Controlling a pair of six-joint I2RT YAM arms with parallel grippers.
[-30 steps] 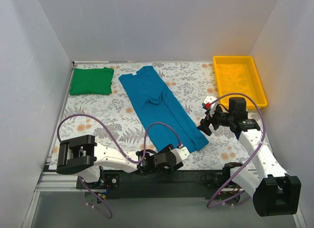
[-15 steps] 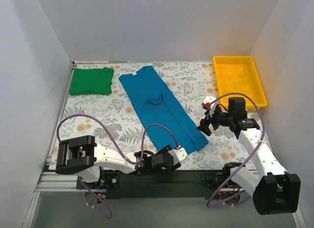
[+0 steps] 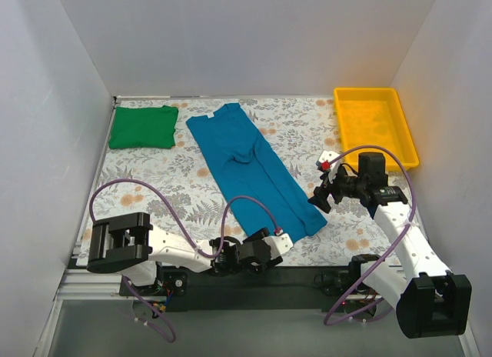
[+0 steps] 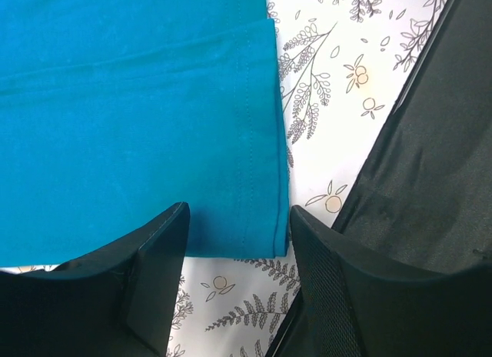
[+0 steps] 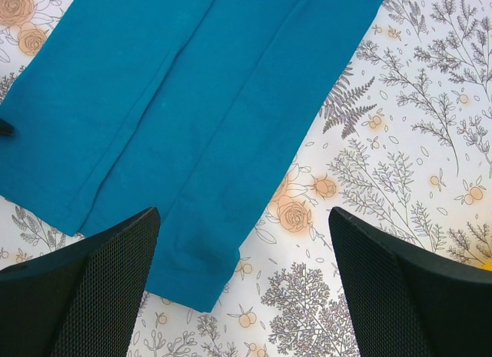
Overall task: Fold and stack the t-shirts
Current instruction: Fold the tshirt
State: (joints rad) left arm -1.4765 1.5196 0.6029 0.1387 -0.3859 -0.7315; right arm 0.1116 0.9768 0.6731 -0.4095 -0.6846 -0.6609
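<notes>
My left gripper (image 4: 238, 218): jaws apart, low, straddling the near hem corner of the teal t-shirt (image 4: 131, 126), a long strip on the worktop (image 4: 338, 88). My right gripper (image 5: 246, 218): open above the other corner. Advice: pinch both corners level. The green t-shirt (image 3: 143, 127): folded, far left.

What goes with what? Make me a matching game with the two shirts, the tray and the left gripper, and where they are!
Things:
1. green t-shirt
2. teal-blue t-shirt
3. yellow tray
4. left gripper

Places or states:
A. far right corner
B. open, at the corner of a blue hem
C. folded small, far left corner
D. lying as a long strip in the middle

Pairs: 1-C, 2-D, 3-A, 4-B
</notes>
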